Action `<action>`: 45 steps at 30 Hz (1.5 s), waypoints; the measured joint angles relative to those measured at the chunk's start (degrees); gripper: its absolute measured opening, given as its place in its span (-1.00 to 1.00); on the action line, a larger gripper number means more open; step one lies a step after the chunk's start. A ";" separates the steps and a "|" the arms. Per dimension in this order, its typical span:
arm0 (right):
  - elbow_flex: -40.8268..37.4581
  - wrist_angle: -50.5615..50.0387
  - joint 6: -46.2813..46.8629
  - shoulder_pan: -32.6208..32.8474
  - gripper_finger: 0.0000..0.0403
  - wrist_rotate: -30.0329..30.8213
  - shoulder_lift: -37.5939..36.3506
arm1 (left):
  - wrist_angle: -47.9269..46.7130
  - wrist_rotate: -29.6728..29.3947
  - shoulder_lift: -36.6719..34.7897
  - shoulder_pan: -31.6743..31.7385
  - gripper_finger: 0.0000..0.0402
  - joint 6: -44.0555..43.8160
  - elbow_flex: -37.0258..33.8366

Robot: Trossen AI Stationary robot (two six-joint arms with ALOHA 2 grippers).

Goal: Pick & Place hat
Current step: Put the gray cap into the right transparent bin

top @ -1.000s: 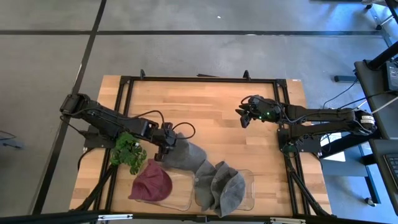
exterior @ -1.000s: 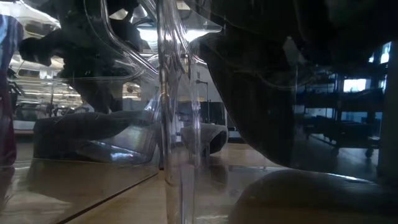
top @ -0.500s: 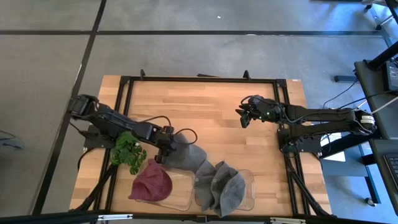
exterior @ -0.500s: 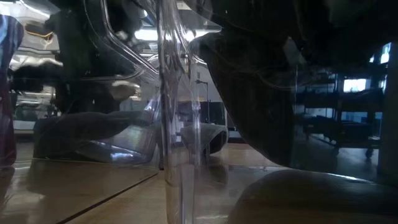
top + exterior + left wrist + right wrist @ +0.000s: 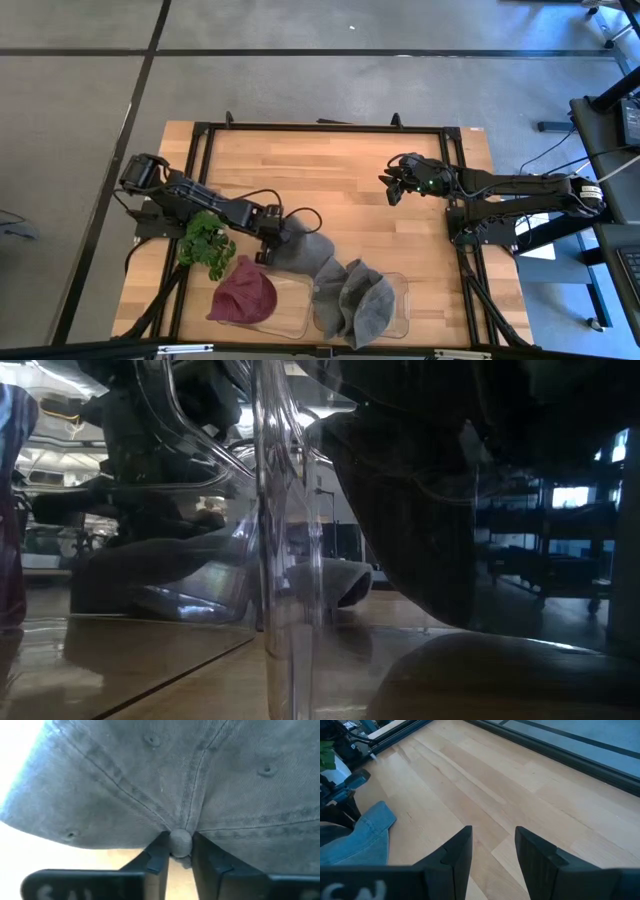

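Observation:
A grey hat (image 5: pixel 302 249) lies crown-up on the wooden table, left of centre near the front, resting on its rim and brim. My left gripper (image 5: pixel 272 240) sits at the hat's left side; in its wrist view (image 5: pixel 180 844) its fingers are closed around the crown's top button. My right gripper (image 5: pixel 393 187) hangs open over bare wood at the far right, with nothing between its fingers (image 5: pixel 492 845). My left gripper pinches the small round button (image 5: pixel 180 841) on top of the grey hat's crown between its two fingertips. The fingers reach in from the table's left, low and pointing steeply down. The hat still lies on the table, its crown cloth bunched slightly around the button.
A maroon hat (image 5: pixel 245 293) lies in a clear bin at the front left. A second clear bin (image 5: pixel 400 300) beside it holds grey hats (image 5: pixel 355 300). A green leafy plant (image 5: pixel 205 242) stands by the left arm. A black frame (image 5: pixel 320 128) rims the table.
My left arm has lowered, bringing its gripper up against the grey hat's crown. In the low view the hat's left edge has shifted a little to the right. My right arm has kept still.

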 joint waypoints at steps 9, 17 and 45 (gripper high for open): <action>0.00 4.18 -0.52 0.00 -0.25 -1.34 0.00 | -9.80 -6.81 -3.88 1.28 -0.81 0.04 4.14; 0.01 28.44 -11.45 0.02 -0.25 -13.73 -0.02 | -19.44 -9.03 -9.10 7.44 -0.81 -0.02 16.10; 32.95 8.31 -28.91 4.46 -0.25 -14.03 23.92 | -10.98 -12.75 -9.41 17.09 -0.81 -5.17 40.95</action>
